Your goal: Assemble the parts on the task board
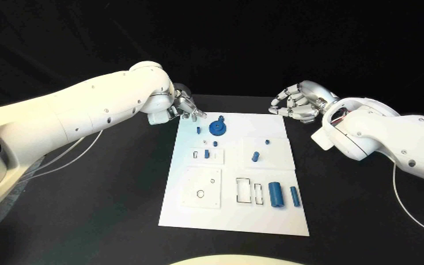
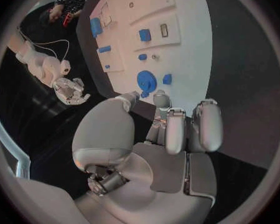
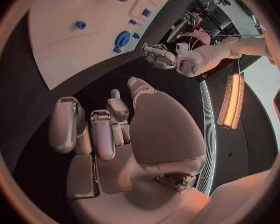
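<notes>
Black table (image 1: 106,216) before you: the white task board (image 1: 234,219) lies centred with its blue parts (image 1: 218,127), your left hand (image 1: 181,107) and right hand (image 1: 296,102) poised empty, fingers loosely curled, at its far corners.

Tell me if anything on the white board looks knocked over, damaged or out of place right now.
Nothing stands out. The task board lies flat on the table, unbroken. The round blue part sits near its far edge; two blue cylinders lie side by side near its front right corner. The left hand and right hand hold nothing.
</notes>
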